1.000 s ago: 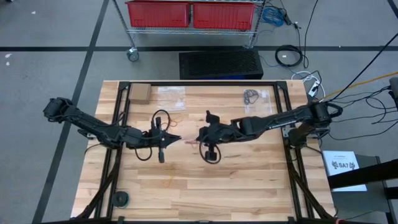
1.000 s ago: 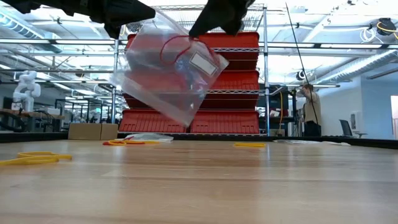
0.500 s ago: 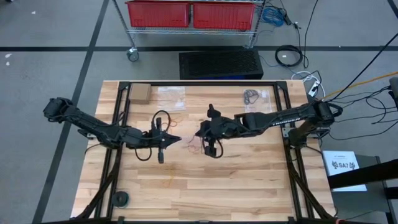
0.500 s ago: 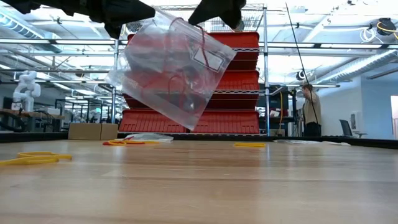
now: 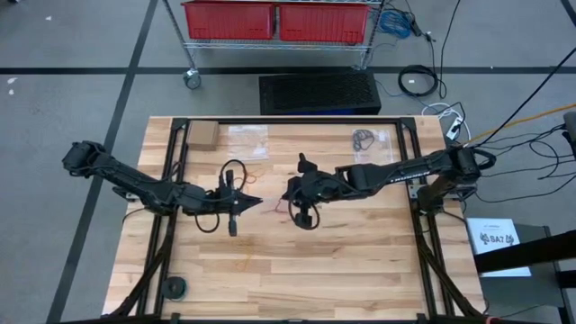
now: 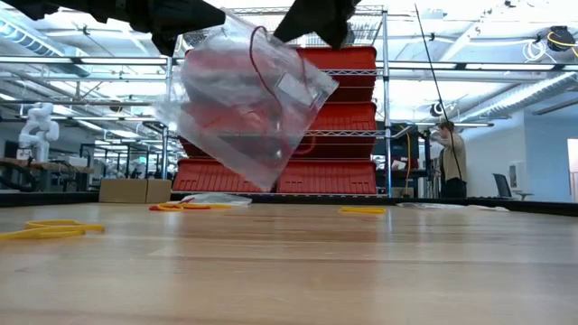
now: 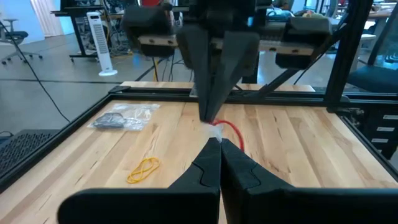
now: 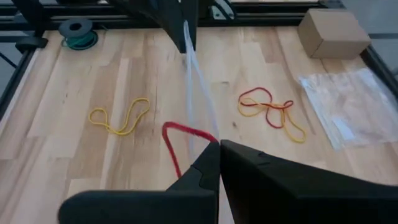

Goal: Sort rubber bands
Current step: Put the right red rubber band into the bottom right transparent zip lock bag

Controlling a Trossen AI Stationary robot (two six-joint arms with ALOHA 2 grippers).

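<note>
A clear plastic bag (image 6: 237, 117) hangs above the table's middle between my two grippers, with a white label on its right side. A red rubber band (image 6: 264, 65) loops from its top edge near my right gripper down to its lower part; whether it lies fully inside the bag I cannot tell. My left gripper (image 5: 257, 202) holds level from the left and is shut on the bag. My right gripper (image 5: 290, 193) slants down from the right, also shut on the bag. Other rubber bands lie loose on the wood: a yellow one (image 8: 120, 117) and a red and yellow cluster (image 8: 272, 111). My left gripper pinches the bag's top edge (image 7: 214, 129) between its two fingertips, coming level from the table's left. The bag hangs below it, clear of the table. My right gripper pinches the same top edge at its other end (image 8: 209, 135), slanting down from the table's right. The edge (image 8: 194, 74) runs between the two grippers, and the red band (image 8: 176, 138) lies right beside the fingers.
At the far left stand a cardboard box (image 5: 202, 135) and a flat clear bag (image 5: 247, 140). A bag of dark bands (image 5: 364, 139) lies far right. A green spool (image 5: 174, 287) sits near the front left corner. Yellow bands (image 6: 50, 230) lie near left.
The bag has swung between the grippers, its right corner rising and settling back. The red band dropped low in the bag half a second ago and now hangs in a long loop from the top edge down to the bag's lower part. Both grippers stayed shut.
</note>
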